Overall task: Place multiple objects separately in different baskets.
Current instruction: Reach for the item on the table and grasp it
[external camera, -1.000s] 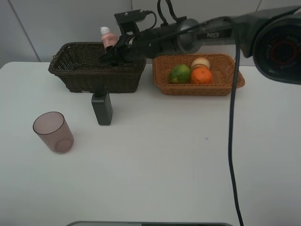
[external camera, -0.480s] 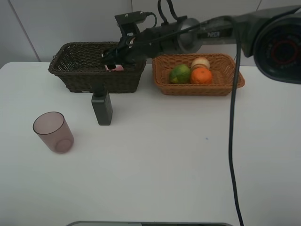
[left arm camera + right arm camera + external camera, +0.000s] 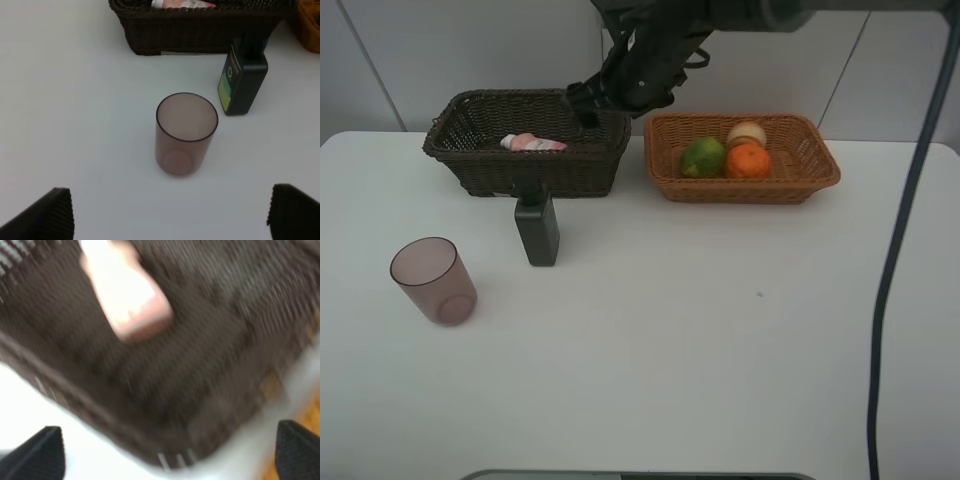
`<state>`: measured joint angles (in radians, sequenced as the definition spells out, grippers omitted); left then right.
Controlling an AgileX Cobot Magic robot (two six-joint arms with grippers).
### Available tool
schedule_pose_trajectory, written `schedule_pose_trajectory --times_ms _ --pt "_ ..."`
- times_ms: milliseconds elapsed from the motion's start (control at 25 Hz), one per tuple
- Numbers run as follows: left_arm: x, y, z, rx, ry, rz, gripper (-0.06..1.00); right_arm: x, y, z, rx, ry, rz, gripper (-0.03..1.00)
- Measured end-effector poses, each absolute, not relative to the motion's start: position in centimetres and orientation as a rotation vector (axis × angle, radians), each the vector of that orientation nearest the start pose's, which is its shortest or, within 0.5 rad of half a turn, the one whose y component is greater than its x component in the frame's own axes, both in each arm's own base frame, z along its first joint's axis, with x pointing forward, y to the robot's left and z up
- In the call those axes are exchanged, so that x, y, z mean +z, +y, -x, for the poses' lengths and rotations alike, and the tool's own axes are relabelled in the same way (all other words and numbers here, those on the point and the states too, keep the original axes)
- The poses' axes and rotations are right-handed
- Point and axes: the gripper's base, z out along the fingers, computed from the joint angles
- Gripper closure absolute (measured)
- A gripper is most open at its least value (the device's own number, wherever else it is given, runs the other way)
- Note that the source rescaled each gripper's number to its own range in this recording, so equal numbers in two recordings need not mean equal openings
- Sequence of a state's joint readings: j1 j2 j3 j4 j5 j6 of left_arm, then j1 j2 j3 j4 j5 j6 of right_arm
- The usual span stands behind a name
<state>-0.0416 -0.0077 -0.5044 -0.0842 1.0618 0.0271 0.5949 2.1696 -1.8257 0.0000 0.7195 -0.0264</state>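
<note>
Now, from the high view, the pink squeeze bottle (image 3: 532, 143) lies on its side inside the dark brown basket (image 3: 520, 178), with its white cap toward the left end. The shallow orange-tan basket (image 3: 740, 188) stands just beside it on the right and holds the green lime (image 3: 702, 157), the orange (image 3: 749, 160) and, behind them, the pale peach-like fruit (image 3: 747, 132). The dark green bottle (image 3: 537, 228) seems to stand upright on the white table (image 3: 720, 330), just in front of the dark basket. The mauve cup (image 3: 434, 280) stands further left and nearer to the camera, with its mouth up. The right arm comes down from the top of the picture, and the right gripper (image 3: 584, 103) hangs over the back right corner of the dark basket, apart from the pink bottle.

Next, the left wrist view looks down on the cup (image 3: 186, 132), which is translucent and empty. The green bottle (image 3: 242, 82) shows a yellow-green label. Behind them are the dark basket (image 3: 200, 37) and a bit of the pink bottle (image 3: 182, 4). The left gripper (image 3: 170, 205) hovers above the table before the cup, its fingers spread wide and holding nothing.

Finally, the right wrist view is blurred. It shows the pink bottle (image 3: 125, 295) on the dark weave of the basket (image 3: 215, 340). The right gripper (image 3: 170, 450) has its fingertips far apart and is empty.
</note>
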Motion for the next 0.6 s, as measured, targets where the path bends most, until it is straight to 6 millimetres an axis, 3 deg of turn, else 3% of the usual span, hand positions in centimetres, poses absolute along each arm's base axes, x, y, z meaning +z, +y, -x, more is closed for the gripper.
schedule_pose_trajectory --times_ms 240,360,440,600 --pt "27.9 -0.6 0.7 -0.110 2.031 -0.074 -0.06 24.2 19.9 -39.8 0.110 2.854 0.541 0.14" --pt "27.9 -0.6 0.7 -0.110 2.031 -0.074 -0.06 25.9 16.0 -39.6 0.077 2.894 0.354 0.14" --pt "27.9 -0.6 0.7 -0.110 2.031 -0.074 -0.06 27.1 13.2 -38.5 0.070 2.909 0.249 0.14" --pt "27.9 -0.6 0.7 -0.110 2.031 -0.074 -0.06 27.4 7.8 -34.9 0.043 2.954 0.078 0.14"
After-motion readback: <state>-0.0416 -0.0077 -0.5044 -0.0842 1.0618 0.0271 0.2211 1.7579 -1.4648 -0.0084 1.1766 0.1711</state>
